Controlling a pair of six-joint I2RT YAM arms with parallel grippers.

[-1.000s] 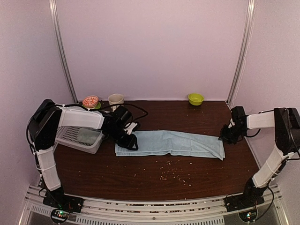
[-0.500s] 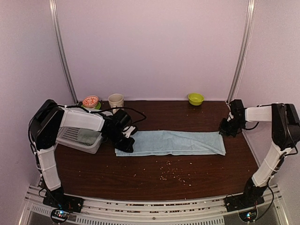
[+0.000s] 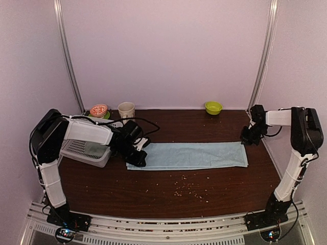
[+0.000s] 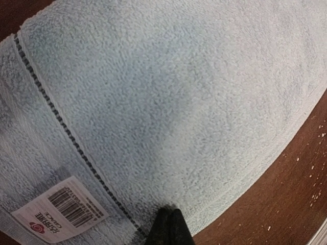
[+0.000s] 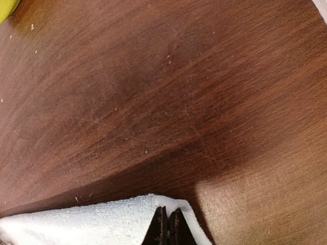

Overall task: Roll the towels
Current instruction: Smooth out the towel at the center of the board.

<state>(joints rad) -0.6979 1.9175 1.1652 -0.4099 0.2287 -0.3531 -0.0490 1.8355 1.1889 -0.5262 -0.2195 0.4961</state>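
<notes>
A light blue towel lies flat and stretched lengthwise across the middle of the table. My left gripper is at its left end. In the left wrist view the black fingertips are pressed together on the towel, near a barcode label. My right gripper is at the towel's far right corner. Seen from the right wrist, its gripper is shut on that white-looking corner, held just off the wood. A pale greenish cloth lies in the basket.
A white mesh basket stands at the left beside the left arm. Along the back edge are an orange-patterned bowl, a beige cup and a green bowl. Crumbs are scattered on the near part of the table.
Both grippers have closed on the towel's ends. The right gripper moved toward the back with its corner, and the wrinkled, slanted towel now lies straight and flat.
</notes>
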